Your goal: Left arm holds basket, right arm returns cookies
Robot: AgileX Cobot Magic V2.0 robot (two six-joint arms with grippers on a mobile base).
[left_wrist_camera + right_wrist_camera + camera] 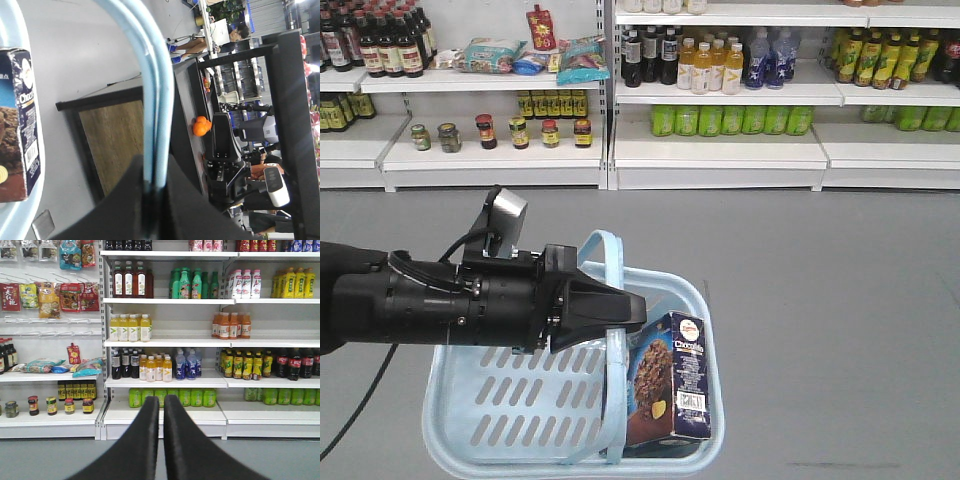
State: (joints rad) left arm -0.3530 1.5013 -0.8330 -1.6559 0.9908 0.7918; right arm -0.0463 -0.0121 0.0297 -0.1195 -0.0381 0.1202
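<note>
- The cookies (pixel 672 385) stand on end inside the basket (pixel 520 400), in its right near corner. The printed face is turned left, toward the basket's middle.
- The box lies lower than and just right of the left gripper (pixel 635 308). It is near the fingertips but not touching them.
- In the left wrist view the cookies (pixel 17 125) sit at the left edge, well apart from the fingers (pixel 120 200).
- The basket's two arched handles (pixel 617 380) are drawn together over its middle and pass down in front of the box's left edge.
- The left gripper's fingers pinch both handles (pixel 160 100) together at the top of the arch.
- The left arm (pixel 420 300) reaches in level from the left, with a silver-grey box (pixel 505 215) on top.
- The right gripper (pixel 161 399) shows only in its own wrist view. Its fingers (pixel 140 440) are pressed together with a thin seam between them and hold nothing.
- The right gripper points at store shelves (pixel 165 342) stocked with bottles.
- Grey floor (pixel 840 300) lies under and beyond the basket. More stocked shelves (pixel 720 150) stand on the far side.
</note>
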